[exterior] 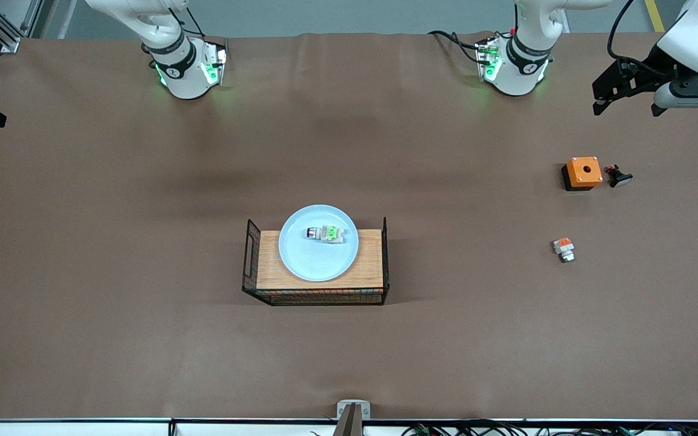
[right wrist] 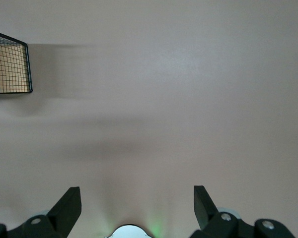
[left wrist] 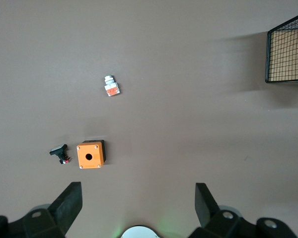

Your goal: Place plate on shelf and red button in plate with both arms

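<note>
The plate [exterior: 318, 254], stiff, light and best pinched at its rim, sits on the wire-sided wooden tray [exterior: 319, 283] mid-table, with the small, likely slippery red button [exterior: 326, 234] lying on it. Both grippers, left gripper [left wrist: 138, 198] and right gripper [right wrist: 137, 197], hang spread and empty near the table's base-side edge, toward their own corners.

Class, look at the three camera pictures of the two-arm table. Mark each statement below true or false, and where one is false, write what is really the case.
1. The plate rests on the wooden tray with wire sides. True.
2. The red button lies on the bare table. False: it lies on the plate.
3. The left gripper is shut on a part. False: it is open and holds nothing.
4. The orange cube box lies farther from the front camera than the small part with an orange block. True.
5. The right gripper is open. True.
</note>
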Robot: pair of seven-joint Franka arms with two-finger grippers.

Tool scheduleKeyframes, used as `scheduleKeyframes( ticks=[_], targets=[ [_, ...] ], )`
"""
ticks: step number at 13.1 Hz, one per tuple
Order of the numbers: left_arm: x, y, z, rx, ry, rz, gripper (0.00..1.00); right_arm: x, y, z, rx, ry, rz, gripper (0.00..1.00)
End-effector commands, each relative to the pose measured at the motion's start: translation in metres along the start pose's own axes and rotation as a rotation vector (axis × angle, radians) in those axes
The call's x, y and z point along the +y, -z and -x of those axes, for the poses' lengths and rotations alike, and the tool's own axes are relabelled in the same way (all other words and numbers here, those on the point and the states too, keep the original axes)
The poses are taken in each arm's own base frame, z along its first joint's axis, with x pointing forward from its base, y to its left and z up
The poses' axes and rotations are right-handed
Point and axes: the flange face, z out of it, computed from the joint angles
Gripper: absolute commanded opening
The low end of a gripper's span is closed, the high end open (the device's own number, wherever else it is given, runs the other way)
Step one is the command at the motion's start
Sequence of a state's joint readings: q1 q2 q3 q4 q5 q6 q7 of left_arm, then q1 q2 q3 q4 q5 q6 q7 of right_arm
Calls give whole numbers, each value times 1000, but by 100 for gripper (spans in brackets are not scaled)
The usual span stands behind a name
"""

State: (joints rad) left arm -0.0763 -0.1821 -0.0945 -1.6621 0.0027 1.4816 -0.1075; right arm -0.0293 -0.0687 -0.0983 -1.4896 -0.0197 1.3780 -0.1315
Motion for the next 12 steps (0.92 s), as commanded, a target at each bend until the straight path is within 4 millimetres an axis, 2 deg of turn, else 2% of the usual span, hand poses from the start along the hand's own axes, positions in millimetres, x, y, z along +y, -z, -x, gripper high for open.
scheduleKeyframes(
  ticks=[1, 12],
  targets=[
    [1, 4, 7, 2, -6, -9, 100, 1, 5, -2, 6, 13, 16, 100],
    [5, 5, 8, 3, -10, 12, 100, -1, 6, 0, 0, 15, 11, 100]
  ],
)
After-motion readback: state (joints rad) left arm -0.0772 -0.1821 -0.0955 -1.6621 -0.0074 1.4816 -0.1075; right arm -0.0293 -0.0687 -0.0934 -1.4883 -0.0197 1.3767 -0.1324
